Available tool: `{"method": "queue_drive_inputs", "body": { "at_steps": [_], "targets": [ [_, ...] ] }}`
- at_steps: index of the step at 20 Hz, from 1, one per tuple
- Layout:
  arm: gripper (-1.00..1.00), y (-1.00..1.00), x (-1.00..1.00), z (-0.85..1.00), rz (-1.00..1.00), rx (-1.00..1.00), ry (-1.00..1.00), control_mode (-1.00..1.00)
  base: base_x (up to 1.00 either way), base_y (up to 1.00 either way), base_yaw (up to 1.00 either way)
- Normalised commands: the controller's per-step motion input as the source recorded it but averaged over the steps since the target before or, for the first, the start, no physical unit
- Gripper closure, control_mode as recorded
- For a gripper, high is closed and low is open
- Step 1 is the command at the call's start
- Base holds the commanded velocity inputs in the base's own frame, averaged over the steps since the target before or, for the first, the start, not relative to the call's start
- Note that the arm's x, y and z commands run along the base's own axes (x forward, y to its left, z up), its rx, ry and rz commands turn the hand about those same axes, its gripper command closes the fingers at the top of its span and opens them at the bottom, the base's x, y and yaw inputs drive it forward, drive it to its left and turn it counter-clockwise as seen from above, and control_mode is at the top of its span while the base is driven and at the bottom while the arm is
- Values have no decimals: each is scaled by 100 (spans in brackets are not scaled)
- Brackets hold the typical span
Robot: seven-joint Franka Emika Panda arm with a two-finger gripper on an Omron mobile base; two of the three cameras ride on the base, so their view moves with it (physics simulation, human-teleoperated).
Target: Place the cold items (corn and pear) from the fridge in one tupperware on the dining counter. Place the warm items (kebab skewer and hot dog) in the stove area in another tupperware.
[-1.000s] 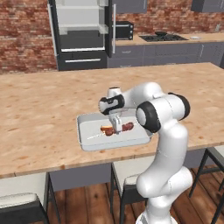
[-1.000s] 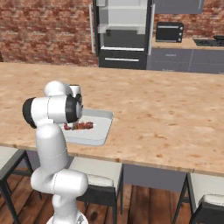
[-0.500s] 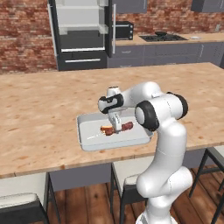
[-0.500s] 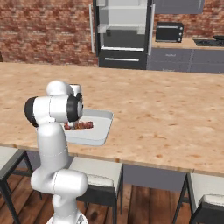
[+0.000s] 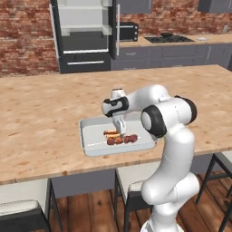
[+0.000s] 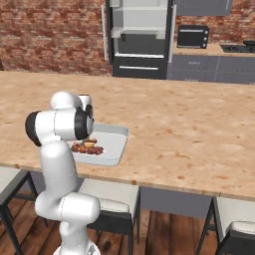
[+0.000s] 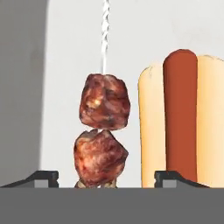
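Hand view: gripper point(image 7: 107, 177) fingers spread, one tip point(image 7: 41, 177) at 7 o'clock, the other at 5 o'clock, nothing pinched between them. The kebab skewer point(image 7: 103, 131) lies in the gap, free of both tips, its thin stick running to 12 o'clock. The hot dog point(image 7: 181, 127) lies just beside it at 3 o'clock, parallel. Both rest on the pale floor of a tupperware point(image 5: 93, 140). Left base view: tupperware sits on the dining counter point(image 5: 41, 113), near its front edge; fridge point(image 5: 84, 34) at 11 o'clock, door open.
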Motion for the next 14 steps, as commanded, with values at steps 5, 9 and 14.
{"method": "queue_drive_inputs", "body": {
  "at_steps": [5, 9, 14],
  "targets": [
    [-100, -5, -27, 53, -11, -4, -32, -100, 0, 0, 0],
    [-100, -9, -38, 71, -23, -8, -51, -100, 0, 0, 0],
    [-100, -10, -55, 61, -35, 0, -28, -100, 0, 0, 0]
  ]
}}
